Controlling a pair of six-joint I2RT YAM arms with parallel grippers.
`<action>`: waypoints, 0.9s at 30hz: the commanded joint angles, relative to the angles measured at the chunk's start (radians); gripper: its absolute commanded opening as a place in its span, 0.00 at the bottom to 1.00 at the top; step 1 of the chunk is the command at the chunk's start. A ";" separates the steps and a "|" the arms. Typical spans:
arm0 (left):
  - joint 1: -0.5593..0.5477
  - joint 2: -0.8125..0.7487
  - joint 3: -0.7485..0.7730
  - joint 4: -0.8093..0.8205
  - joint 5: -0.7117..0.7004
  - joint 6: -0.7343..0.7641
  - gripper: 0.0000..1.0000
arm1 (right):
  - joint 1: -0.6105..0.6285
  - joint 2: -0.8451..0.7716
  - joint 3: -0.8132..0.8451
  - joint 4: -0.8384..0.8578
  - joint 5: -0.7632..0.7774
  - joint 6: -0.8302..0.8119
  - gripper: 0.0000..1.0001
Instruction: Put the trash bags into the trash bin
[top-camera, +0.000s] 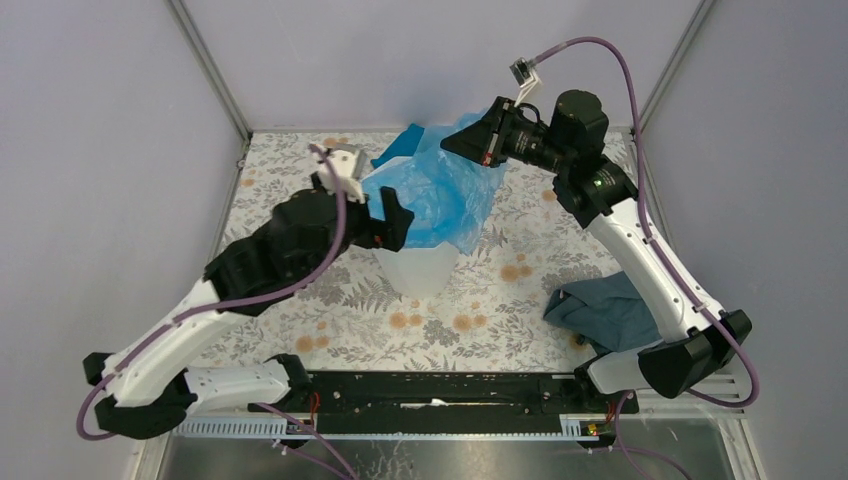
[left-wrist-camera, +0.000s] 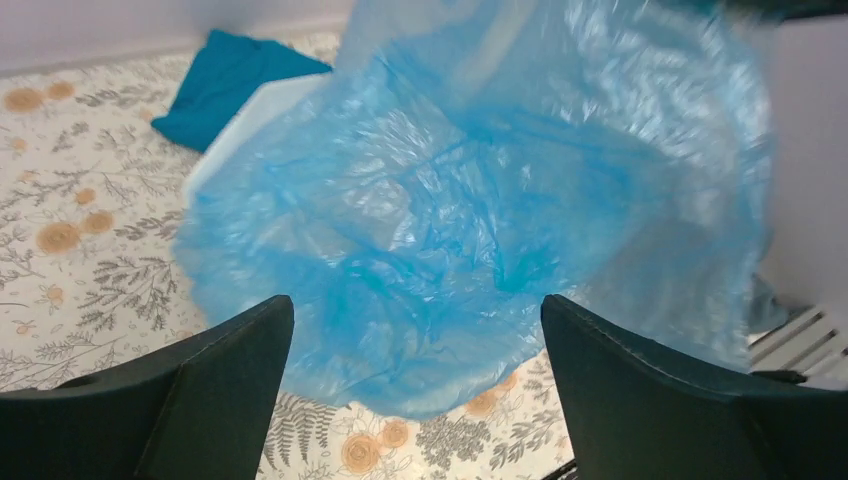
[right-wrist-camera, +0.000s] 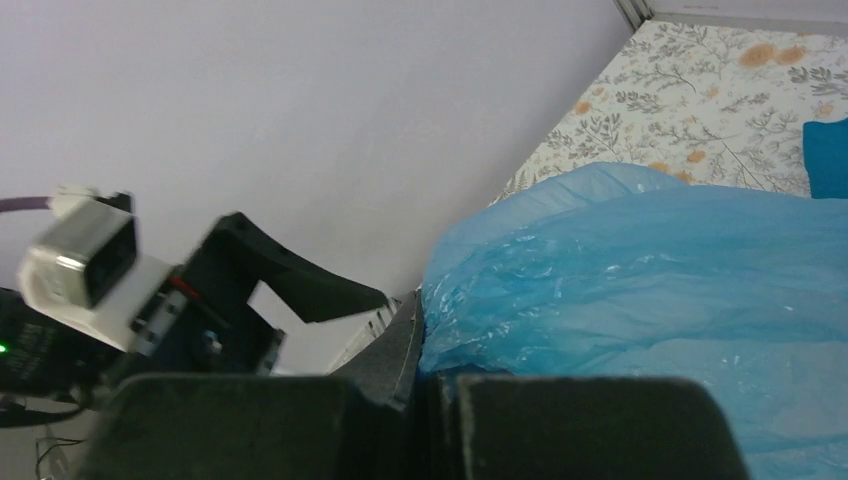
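My right hand (right-wrist-camera: 418, 350), upper centre of the overhead view, is pinched shut on the bag (top-camera: 445, 195), which lies draped over the bin (top-camera: 418, 272) mid-frame, not yet down inside. My left hand (left-wrist-camera: 415, 310) gapes wide and empty, facing the film. I judge stuffing is the step in hand: next, push the loose film down into the mouth.

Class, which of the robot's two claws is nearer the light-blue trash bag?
Right. The right claw is shut on the trash bag, pinching its upper far edge. The left claw stands open at the bag's left side and grips nothing.
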 joint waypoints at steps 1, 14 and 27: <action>0.002 -0.087 0.045 0.035 -0.105 0.032 0.99 | 0.007 -0.016 0.024 0.002 -0.002 -0.054 0.00; 0.114 0.224 0.183 0.052 -0.013 0.005 0.87 | 0.007 -0.072 0.017 0.001 0.014 -0.105 0.00; 0.114 0.275 0.018 0.188 0.028 -0.055 0.67 | 0.036 -0.025 -0.040 0.076 -0.012 -0.076 0.00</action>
